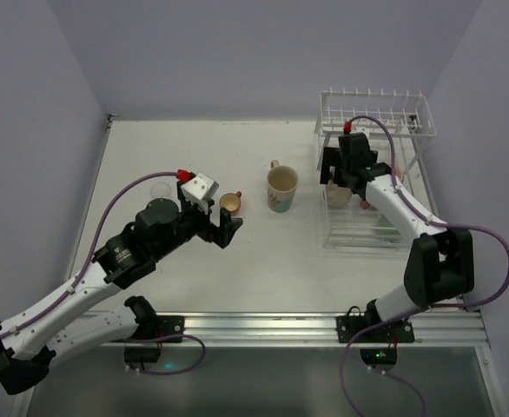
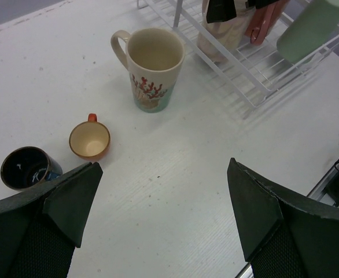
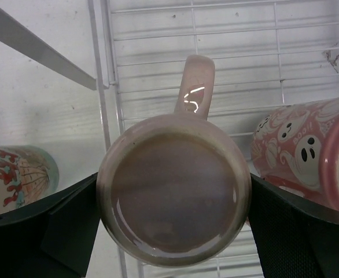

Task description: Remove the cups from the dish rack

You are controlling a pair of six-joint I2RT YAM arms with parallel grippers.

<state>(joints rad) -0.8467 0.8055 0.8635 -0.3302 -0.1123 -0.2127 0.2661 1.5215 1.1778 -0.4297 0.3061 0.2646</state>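
The white wire dish rack (image 1: 374, 115) stands at the right. My right gripper (image 1: 340, 188) reaches into its lower tier. In the right wrist view its jaws (image 3: 174, 180) stand open on both sides of an upside-down pale pink cup (image 3: 174, 197), base toward the camera. A red-pink patterned cup (image 3: 308, 152) lies beside it, and a light green cup (image 2: 313, 26) lies further along the rack. On the table stand a cream cup (image 1: 281, 188), a small orange-red cup (image 1: 230, 202) and a small dark blue cup (image 2: 26, 168). My left gripper (image 1: 226, 229) hovers open and empty near the small cups.
The rack's thin legs and wires (image 3: 107, 87) surround my right gripper. A faint clear ring (image 1: 161, 187) lies on the table at the left. Purple walls close in the table's sides and back. A metal rail (image 1: 324, 326) runs along the near edge.
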